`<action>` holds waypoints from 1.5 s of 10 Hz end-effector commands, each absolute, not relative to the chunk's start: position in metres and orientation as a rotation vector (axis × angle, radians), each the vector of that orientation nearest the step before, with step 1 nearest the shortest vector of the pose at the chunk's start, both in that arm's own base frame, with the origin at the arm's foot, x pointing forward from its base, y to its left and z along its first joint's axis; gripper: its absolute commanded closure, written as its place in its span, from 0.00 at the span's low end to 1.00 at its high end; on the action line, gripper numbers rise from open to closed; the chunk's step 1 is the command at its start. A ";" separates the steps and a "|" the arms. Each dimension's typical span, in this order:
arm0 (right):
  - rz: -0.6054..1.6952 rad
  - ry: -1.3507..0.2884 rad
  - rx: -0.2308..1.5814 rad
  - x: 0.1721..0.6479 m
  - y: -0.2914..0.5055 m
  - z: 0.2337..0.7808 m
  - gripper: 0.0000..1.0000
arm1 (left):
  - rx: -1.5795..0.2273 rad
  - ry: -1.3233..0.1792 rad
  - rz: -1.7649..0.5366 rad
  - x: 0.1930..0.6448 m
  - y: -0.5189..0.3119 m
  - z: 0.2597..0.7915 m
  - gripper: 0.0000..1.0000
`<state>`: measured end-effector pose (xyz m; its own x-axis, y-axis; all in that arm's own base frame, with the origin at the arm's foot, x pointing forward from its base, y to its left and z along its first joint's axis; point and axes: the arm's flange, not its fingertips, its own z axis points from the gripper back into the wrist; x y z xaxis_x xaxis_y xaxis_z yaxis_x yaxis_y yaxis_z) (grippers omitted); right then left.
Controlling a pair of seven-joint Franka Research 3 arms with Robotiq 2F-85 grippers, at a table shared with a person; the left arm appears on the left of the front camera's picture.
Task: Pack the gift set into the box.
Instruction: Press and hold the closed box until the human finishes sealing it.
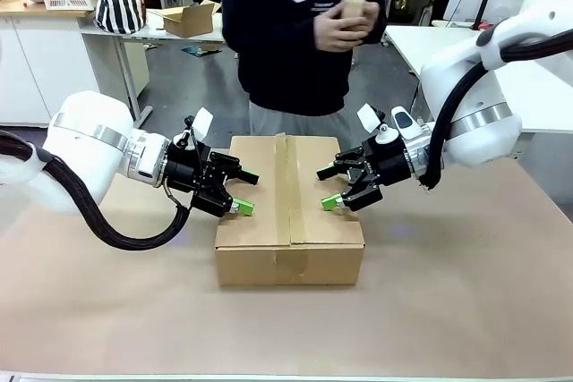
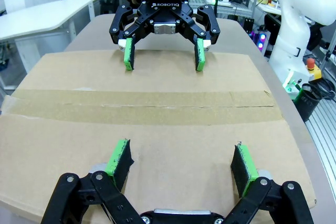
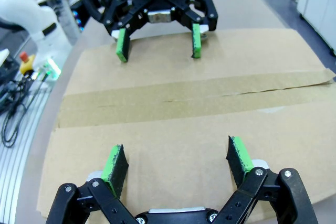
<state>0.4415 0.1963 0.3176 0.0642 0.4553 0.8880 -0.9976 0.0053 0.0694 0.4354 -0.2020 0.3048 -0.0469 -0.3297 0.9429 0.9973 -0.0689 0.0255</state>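
Box (image 1: pixel 289 212) sits mid-worktop (image 1: pixel 466 292), flaps taped shut, left hand (image 1: pixel 243 192) and right hand (image 1: pixel 327 188) both spread wide and empty over its side edges; I'd leave the tape seam closed.

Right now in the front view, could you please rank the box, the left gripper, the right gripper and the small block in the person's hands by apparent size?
1. The box, clearly largest.
2. The left gripper and the right gripper look alike; I would not rank them.
3. The small block, smallest, though it is farther from the camera.
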 end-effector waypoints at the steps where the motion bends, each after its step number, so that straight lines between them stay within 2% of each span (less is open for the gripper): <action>1: 1.348 -0.800 0.892 0.441 0.196 0.316 0.00 | -0.990 -0.941 -1.434 0.434 -0.200 0.303 0.00; 15: 1.348 -0.800 0.892 0.441 0.196 0.316 0.00 | -0.990 -0.941 -1.434 0.434 -0.200 0.303 0.00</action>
<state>0.4415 0.1963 0.3176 0.0642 0.4553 0.8880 -0.9976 0.0053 0.0694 0.4354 -0.2020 0.3048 -0.0469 -0.3297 0.9429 0.9973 -0.0689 0.0255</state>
